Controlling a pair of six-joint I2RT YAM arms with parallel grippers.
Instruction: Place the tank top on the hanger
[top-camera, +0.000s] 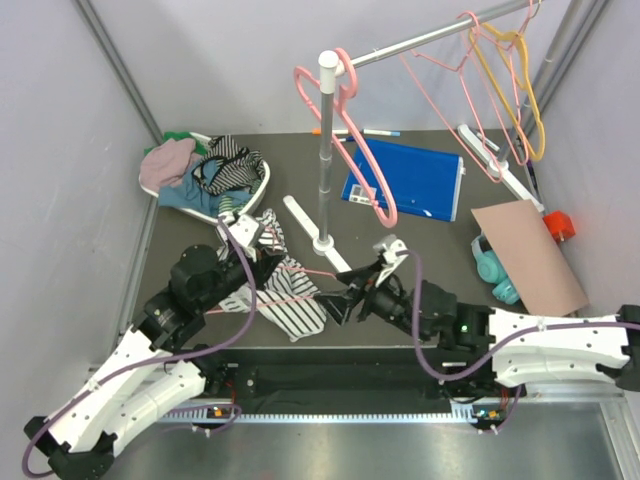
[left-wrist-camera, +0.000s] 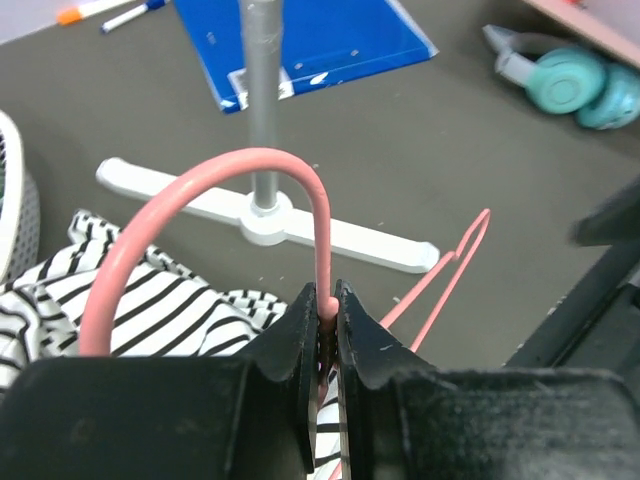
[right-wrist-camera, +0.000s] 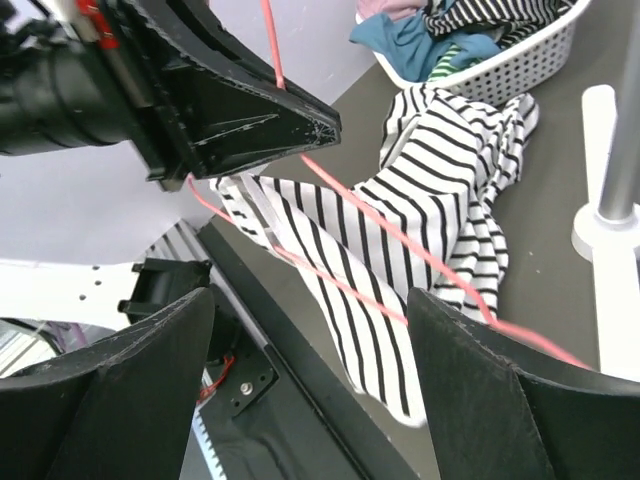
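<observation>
The white tank top (top-camera: 290, 300) with thin black stripes lies crumpled on the dark mat near the front edge; it also shows in the right wrist view (right-wrist-camera: 420, 200) and the left wrist view (left-wrist-camera: 150, 300). The thin pink hanger (top-camera: 305, 272) is held in the air above it. My left gripper (left-wrist-camera: 328, 310) is shut on the hanger's neck just below the hook (left-wrist-camera: 200, 190). My right gripper (top-camera: 345, 298) is open, its jaws wide apart beside the tank top's right edge, with the hanger's wire (right-wrist-camera: 390, 230) running over the fabric in front of it.
A white rack stand (top-camera: 325, 150) rises mid-table, holding thick pink, thin pink and yellow hangers (top-camera: 500, 70) on its rail. A white basket (top-camera: 205, 180) of clothes sits back left. A blue folder (top-camera: 405, 178), teal headphones (top-camera: 495, 270) and cardboard (top-camera: 530, 250) lie right.
</observation>
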